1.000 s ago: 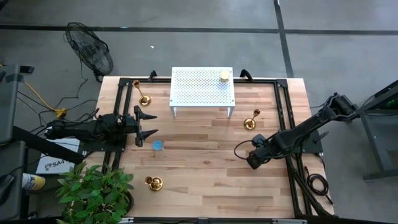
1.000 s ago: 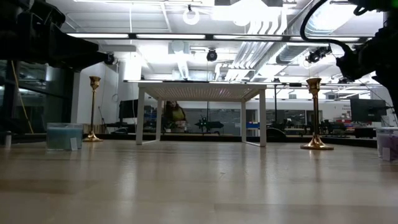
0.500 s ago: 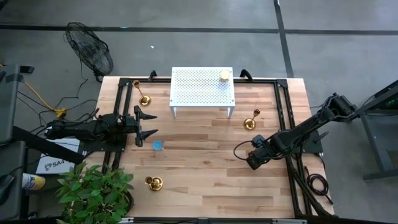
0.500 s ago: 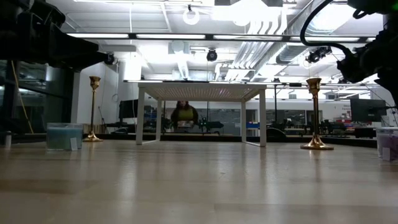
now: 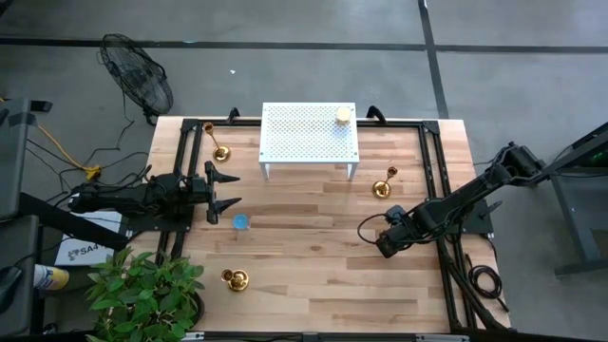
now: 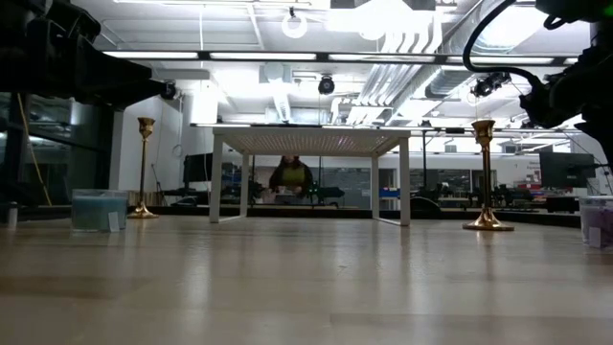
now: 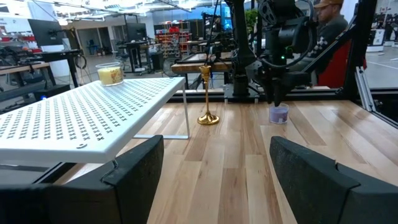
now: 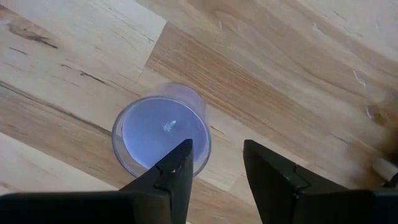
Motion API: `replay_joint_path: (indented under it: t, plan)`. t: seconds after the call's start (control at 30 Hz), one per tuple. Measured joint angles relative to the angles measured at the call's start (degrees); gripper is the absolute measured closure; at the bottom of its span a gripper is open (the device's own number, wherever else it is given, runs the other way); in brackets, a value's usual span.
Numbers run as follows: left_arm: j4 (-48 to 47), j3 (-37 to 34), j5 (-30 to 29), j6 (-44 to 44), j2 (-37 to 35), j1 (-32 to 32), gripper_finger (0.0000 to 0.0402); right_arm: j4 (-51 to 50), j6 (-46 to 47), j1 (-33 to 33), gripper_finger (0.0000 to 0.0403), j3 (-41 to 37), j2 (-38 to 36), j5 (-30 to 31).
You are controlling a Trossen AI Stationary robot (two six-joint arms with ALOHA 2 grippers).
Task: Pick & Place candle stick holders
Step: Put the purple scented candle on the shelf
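Note:
Three gold candle stick holders stand upright on their round bases: one at the far left (image 5: 220,152), one right of centre (image 5: 383,187), one at the near left (image 5: 234,279). My left gripper (image 5: 220,191) hovers open and level at the table's left, touching nothing. My right gripper (image 8: 217,152) points down, open, just above a purple candle (image 8: 160,130) in a clear cup. The candle sits below and beside one finger (image 8: 174,174), with nothing between the fingers. In the left wrist view the right gripper (image 7: 275,93) hangs over that candle (image 7: 278,114), beside a holder (image 7: 208,93).
A white perforated stand (image 5: 309,133) at the far middle carries a yellow candle (image 5: 342,115). A blue candle (image 5: 240,221) sits near my left gripper. Black frame rails (image 5: 432,171) run along both sides. A plant (image 5: 142,290) and a fan (image 5: 138,81) stand off the left edge.

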Motion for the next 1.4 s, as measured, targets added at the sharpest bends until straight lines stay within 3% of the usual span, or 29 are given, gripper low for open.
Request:
replay_joint_path:
  t: [0.67, 1.07, 1.4]
  plan:
    - [0.0, 0.0, 0.0, 0.0, 0.0, 0.0, 0.0112, 0.0, -0.4, 0.0, 0.0395, 0.0, 0.0, 0.3]
    - [0.0, 0.0, 0.0, 0.0, 0.0, 0.0, 0.0112, 0.3, -5.0, 0.0, 0.0402, 0.6, 0.0, 0.1]
    - [0.0, 0.0, 0.0, 0.0, 0.0, 0.0, 0.0112, -4.2, -9.1, -0.1, 0.0402, 8.3, 0.0, 0.1]
